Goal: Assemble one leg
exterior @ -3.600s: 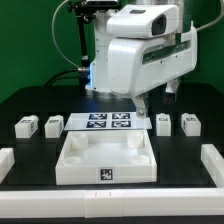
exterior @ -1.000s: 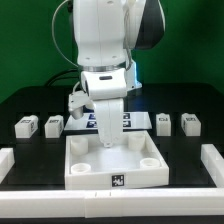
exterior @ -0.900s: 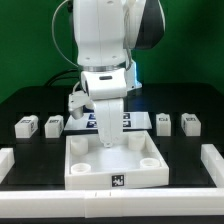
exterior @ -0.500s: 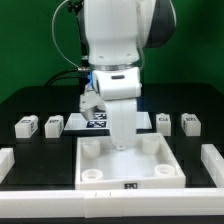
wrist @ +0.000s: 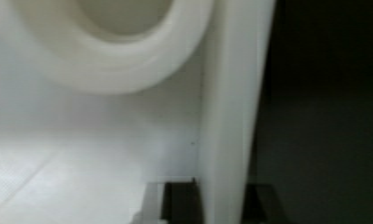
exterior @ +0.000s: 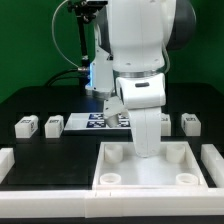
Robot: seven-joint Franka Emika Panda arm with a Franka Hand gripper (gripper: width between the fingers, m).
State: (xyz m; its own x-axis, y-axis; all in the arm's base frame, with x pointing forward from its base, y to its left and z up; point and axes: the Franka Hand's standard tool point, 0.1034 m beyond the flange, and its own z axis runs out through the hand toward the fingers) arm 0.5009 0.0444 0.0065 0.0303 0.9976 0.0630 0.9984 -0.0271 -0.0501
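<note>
My gripper (exterior: 148, 150) is shut on the far wall of the large white tray-like piece (exterior: 152, 183), which has round corner sockets (exterior: 112, 176). In the wrist view the thin white wall (wrist: 229, 110) stands between my two dark fingers (wrist: 176, 203), next to one round socket (wrist: 121, 40); my gripper (wrist: 222, 202) pinches it. Small white tagged legs lie on the black table: two at the exterior view's left (exterior: 27, 126) (exterior: 54, 125) and one at the right (exterior: 188, 123). The fourth leg is partly hidden behind my arm.
The marker board (exterior: 100, 122) lies behind the tray, partly hidden by my arm. White rail pieces lie at the table's left edge (exterior: 5, 160), right edge (exterior: 213, 155) and along the front (exterior: 45, 207).
My gripper came down onto the tray's far wall and closed on it. The tray has slid with it toward the exterior view's right and slightly nearer the front.
</note>
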